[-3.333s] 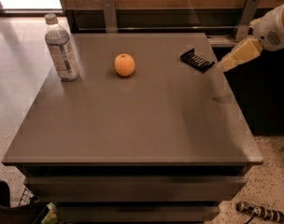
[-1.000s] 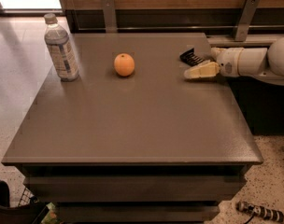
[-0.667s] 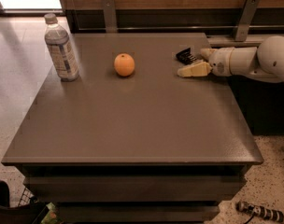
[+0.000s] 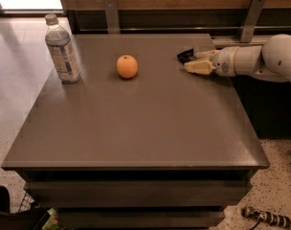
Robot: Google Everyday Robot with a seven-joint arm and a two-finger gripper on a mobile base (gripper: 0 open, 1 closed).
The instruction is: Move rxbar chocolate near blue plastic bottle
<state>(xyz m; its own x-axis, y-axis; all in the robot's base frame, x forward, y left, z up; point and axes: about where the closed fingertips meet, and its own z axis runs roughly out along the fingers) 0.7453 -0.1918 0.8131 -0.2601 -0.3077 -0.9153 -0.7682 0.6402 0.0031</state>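
The rxbar chocolate [image 4: 184,55] is a small flat black bar lying at the back right of the grey table [image 4: 136,128]. My gripper [image 4: 192,62] reaches in low from the right and is at the bar's right end. Its cream fingers [image 4: 199,67] stand apart, one on each side of that end, and hide part of the bar. The blue plastic bottle [image 4: 62,49] stands upright at the table's back left corner, far from the bar and the gripper.
A round orange fruit [image 4: 127,66] sits between the bottle and the bar. A wooden wall with metal brackets [image 4: 251,17] runs behind the table. My white arm [image 4: 260,59] overhangs the table's right edge. Clutter lies on the floor at the front left.
My gripper came down from the right to table height and moved left, up to the bar's right end. The bar has shifted slightly left; the orange and the bottle have not moved.
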